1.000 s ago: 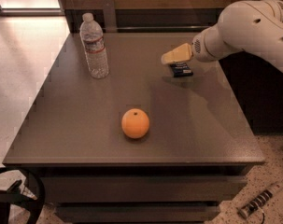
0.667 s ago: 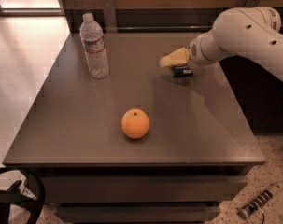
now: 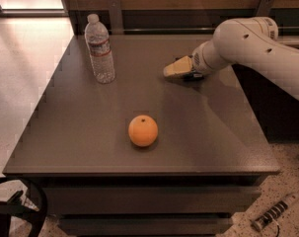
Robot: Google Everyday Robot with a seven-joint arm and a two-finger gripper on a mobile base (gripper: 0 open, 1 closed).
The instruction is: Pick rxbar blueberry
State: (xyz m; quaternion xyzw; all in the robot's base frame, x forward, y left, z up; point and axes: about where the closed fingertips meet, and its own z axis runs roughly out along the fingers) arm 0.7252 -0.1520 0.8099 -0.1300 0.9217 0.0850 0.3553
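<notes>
Gripper position: the gripper [image 3: 171, 70] is low over the far right part of the table [image 3: 80, 132], its tan tip pointing left. The white arm [image 3: 242, 41] enters from the right edge and slopes down to it.

Grip state: cannot be determined from this view. The tan end reads as a single wedge, and its underside is hidden.

Task object: the rxbar blueberry [image 3: 192, 76] lies on the tabletop directly beneath the gripper's wrist end. Only a thin dark sliver of the wrapper shows below the tan part, and no lettering can be read. Whether the gripper touches the bar cannot be told.

Change from the earlier frames:
1. The gripper tip sits slightly farther left and lower, closer to the table surface.
2. The arm's upper segment has come down and now reaches across the back right of the table.
3. Less of the bar is exposed. One second ago a larger dark-blue patch showed under the gripper.
4. The bar itself appears to be at the same spot on the table.

Other items, both unchanged in position:
- A clear plastic water bottle [image 3: 100, 51] stands upright at the far left of the table, well apart from the gripper.
- An orange [image 3: 143, 131] rests near the front centre, well apart from both the bottle and the bar.
</notes>
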